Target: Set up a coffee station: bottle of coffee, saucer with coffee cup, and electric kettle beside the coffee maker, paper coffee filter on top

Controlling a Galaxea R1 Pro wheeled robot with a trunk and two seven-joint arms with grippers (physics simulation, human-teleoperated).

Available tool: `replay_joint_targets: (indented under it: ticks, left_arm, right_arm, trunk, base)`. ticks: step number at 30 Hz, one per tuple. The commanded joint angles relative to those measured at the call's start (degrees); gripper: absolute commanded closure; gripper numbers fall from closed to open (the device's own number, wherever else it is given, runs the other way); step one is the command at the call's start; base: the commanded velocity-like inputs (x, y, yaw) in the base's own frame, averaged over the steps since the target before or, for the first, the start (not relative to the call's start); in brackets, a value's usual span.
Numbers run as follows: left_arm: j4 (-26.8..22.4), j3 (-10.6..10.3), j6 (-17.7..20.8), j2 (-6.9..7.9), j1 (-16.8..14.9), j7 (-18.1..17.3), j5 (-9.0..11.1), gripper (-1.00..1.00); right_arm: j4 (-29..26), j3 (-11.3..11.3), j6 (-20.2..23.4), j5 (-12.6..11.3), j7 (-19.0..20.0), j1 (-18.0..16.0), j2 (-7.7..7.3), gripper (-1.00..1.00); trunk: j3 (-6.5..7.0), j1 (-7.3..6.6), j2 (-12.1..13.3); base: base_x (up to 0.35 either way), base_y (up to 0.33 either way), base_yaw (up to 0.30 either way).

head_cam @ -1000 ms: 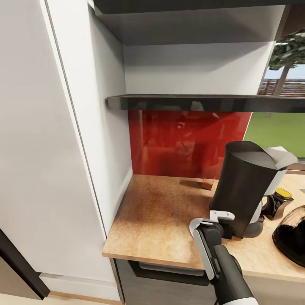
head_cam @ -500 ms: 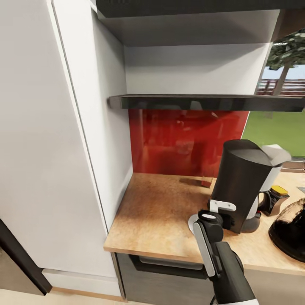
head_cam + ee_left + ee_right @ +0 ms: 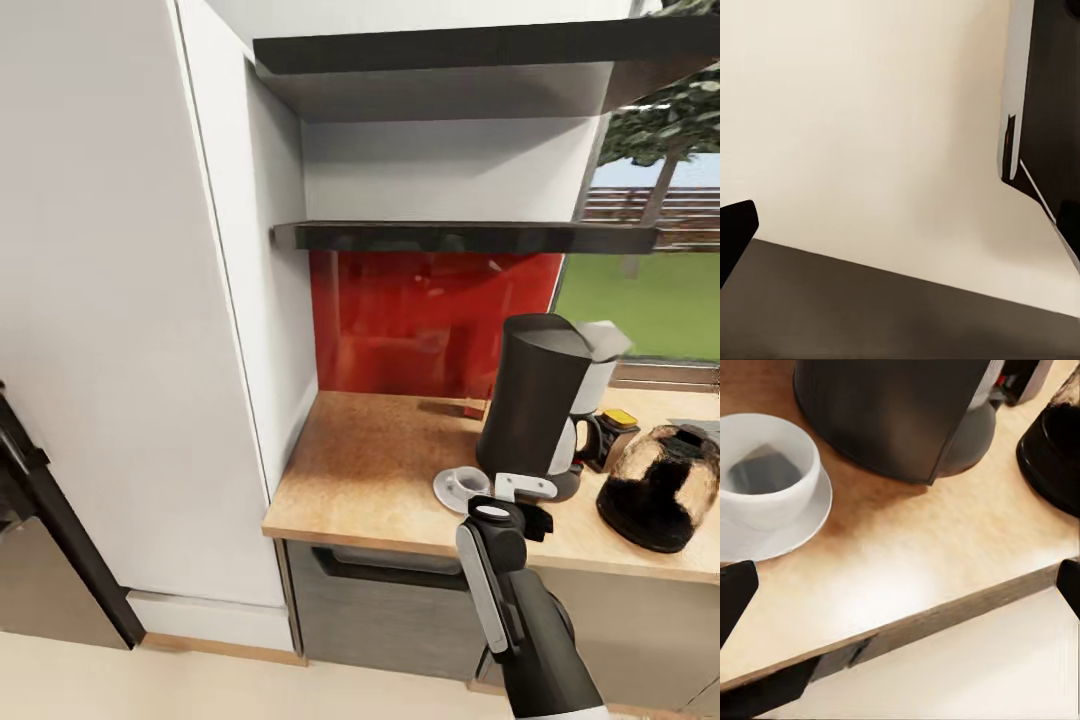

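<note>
Looking down from the head camera, the kitchen countertop (image 3: 370, 470) is seen beneath a thin dark kitchen shelf (image 3: 460, 237) and a glossy red backsplash (image 3: 430, 320). The coffee maker (image 3: 532, 400) stands upright on the slab, a white paper filter (image 3: 603, 340) seated at its top. Just beside its base, on the near left, the coffee cup (image 3: 468, 482) sits on the saucer (image 3: 445, 492). The bottle of coffee (image 3: 613, 437), marked by its yellow lid, is tucked just behind the machine on its right, and the electric kettle (image 3: 662, 488) stands near it further right. The right gripper (image 3: 520, 500) is held above the counter's front edge, close to the saucer; its opening cannot be judged from here. A white tall cabinet (image 3: 130, 300) fills the left side, and a window (image 3: 650, 250) gives onto grass and a tree.

In the left wrist view, a pale floor (image 3: 870, 127) and a dark band are seen; two dark finger tips at opposite edges show the left gripper (image 3: 900, 240) spread wide, nothing between.

In the right wrist view, the cup (image 3: 766, 472) rests on its saucer (image 3: 802, 526), touching neither the machine's dark body (image 3: 892, 412) nor the kettle (image 3: 1054, 457). The right fingers stand wide apart at the frame's edges, holding nothing.
</note>
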Motion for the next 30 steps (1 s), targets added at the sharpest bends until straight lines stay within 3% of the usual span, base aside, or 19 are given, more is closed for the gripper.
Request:
replay_joint_targets:
  ticks: [1,14,18,21,25,26,29,30]
  left_arm:
    - [0.12,0.25,-0.31,0.00,-0.05,0.23,-0.57,-1.00]
    - [0.01,0.16,-0.58,0.46,-0.32,0.23,-0.43,-1.00]
    - [-0.12,0.16,-1.05,0.49,-0.64,0.19,-0.40,-1.00]
    - [-0.82,0.16,-1.17,0.45,-0.65,0.15,-0.40,-1.00]
    - [-1.53,0.16,-1.19,0.52,-0.59,0.07,-0.40,-1.00]
    - [-1.57,0.17,-1.20,0.52,-0.59,0.06,-0.40,-1.00]
    - [-1.61,0.16,-1.21,0.53,-0.58,0.06,-0.40,-1.00]
    - [-1.65,0.16,-1.24,0.53,-0.58,0.06,-0.40,-1.00]
  right_arm:
    - [-0.02,0.06,0.15,-0.57,-0.58,-0.06,0.00,-1.00]
    - [0.11,0.17,0.02,-0.57,-0.58,-0.06,0.00,-1.00]
    - [0.16,1.60,-0.71,-0.57,-0.55,0.21,0.00,-1.00]
    - [0.64,2.04,-9.29,-0.52,-0.42,0.52,0.00,-1.00]
    - [7.26,2.19,-31.12,0.10,-0.33,1.12,-0.63,-1.00]
    - [12.27,3.04,-39.50,1.25,-0.32,1.20,-1.27,-1.00]
    - [21.72,5.70,-51.44,5.10,-0.41,1.28,-2.20,-1.00]
    - [28.02,6.67,-57.37,7.29,-0.48,1.31,-2.36,-1.00]
  trunk:
    - [-0.10,-0.01,-0.11]
    - [-0.10,-0.01,-0.11]
    - [-0.10,-0.01,-0.11]
    - [-0.10,-0.01,-0.11]
    - [-0.10,-0.01,-0.11]
    - [-0.10,-0.01,-0.11]
    - [-0.10,-0.01,-0.11]
    - [-0.10,-0.01,-0.11]
  base:
    - [-0.336,0.000,0.000]
    - [-0.336,0.000,0.000]
    - [-0.070,0.000,0.000]
    - [-0.008,0.000,0.000]
    - [-0.001,0.000,0.000]
    - [0.000,0.000,0.000]
    - [0.000,0.000,0.000]
    - [0.000,0.000,0.000]
